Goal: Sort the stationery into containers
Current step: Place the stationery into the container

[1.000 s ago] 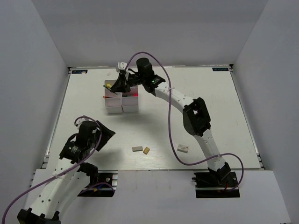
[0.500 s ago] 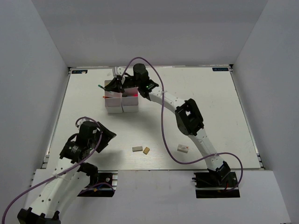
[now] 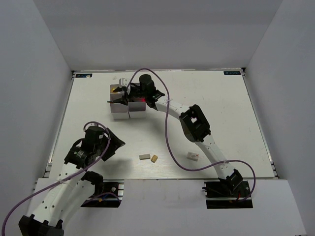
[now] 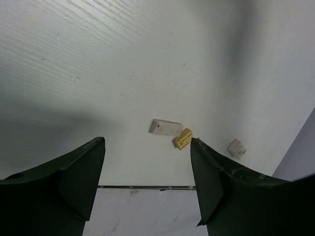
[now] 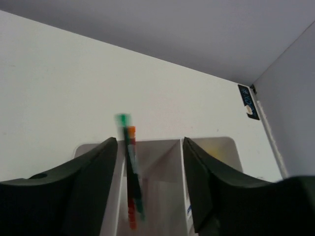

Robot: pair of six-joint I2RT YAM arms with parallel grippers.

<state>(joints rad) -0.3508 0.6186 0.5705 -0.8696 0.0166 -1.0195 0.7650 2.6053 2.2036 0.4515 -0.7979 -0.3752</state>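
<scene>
The white organiser [image 3: 121, 113] stands at the table's far left-centre. My right gripper [image 3: 126, 94] hovers over its far compartments, open. Seen from the right wrist, a blurred green-tipped pen [image 5: 129, 162] stands beside an orange-tipped one [image 5: 131, 206] inside a compartment [image 5: 162, 162], between the wide-apart fingers of the right gripper [image 5: 150, 143] and gripped by neither. My left gripper [image 3: 115, 143] hangs open and empty near the front left. Ahead of it lie a grey eraser [image 4: 166, 127], a tan eraser [image 4: 182, 139] and a white eraser [image 4: 236, 148].
The erasers lie near the front edge: grey eraser [image 3: 144, 157], tan eraser [image 3: 154, 158], white eraser [image 3: 193, 156]. White walls enclose the table on three sides. A purple cable [image 3: 167, 132] loops off the right arm above the table.
The right gripper moved left and lower over the organiser and opened, letting go of the pen it held. The left arm shifted slightly.
</scene>
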